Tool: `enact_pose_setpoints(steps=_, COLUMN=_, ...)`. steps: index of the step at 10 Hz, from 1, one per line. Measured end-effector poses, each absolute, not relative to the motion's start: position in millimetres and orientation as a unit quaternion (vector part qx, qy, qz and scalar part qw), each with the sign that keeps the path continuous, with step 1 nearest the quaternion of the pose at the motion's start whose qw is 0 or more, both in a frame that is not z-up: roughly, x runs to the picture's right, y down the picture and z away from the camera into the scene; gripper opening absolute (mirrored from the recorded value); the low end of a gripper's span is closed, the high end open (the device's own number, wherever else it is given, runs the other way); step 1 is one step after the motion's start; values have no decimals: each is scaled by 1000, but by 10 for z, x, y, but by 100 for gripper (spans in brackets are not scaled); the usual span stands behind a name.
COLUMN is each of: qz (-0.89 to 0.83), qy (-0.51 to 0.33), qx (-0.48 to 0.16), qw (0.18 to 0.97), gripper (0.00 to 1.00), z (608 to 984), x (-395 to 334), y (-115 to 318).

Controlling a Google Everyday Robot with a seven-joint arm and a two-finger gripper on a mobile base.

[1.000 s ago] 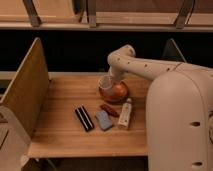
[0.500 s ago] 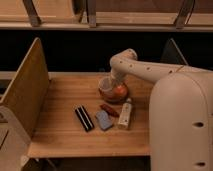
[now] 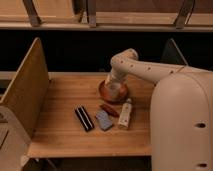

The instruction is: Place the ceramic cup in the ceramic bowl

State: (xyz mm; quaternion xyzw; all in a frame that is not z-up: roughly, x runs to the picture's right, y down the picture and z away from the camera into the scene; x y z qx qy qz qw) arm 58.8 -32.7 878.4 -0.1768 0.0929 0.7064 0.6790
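On the wooden worktop (image 3: 60, 125), the tool (image 3: 114, 86) is above the ceramic bowl (image 3: 113, 93), where the ceramic cup (image 3: 114, 88) is now seen; the tool's grip state, and whether it has changed since the earlier frame, cannot be told.

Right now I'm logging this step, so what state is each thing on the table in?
ceramic cup: upright, inside the bowl.
ceramic bowl: upright on the table, holding the cup.
end effector: over the bowl, at the cup.
white bottle: lying on its side.
dark red oblong object: lying flat.
black bar: lying flat.
blue-grey block: lying flat.
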Motion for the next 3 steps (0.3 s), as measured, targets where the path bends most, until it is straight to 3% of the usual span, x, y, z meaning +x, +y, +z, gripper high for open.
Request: enact_pose_setpoints(steps=3, qz=681, qy=83, qx=-147, qw=713, gripper=80, z=8482, x=421, y=-703)
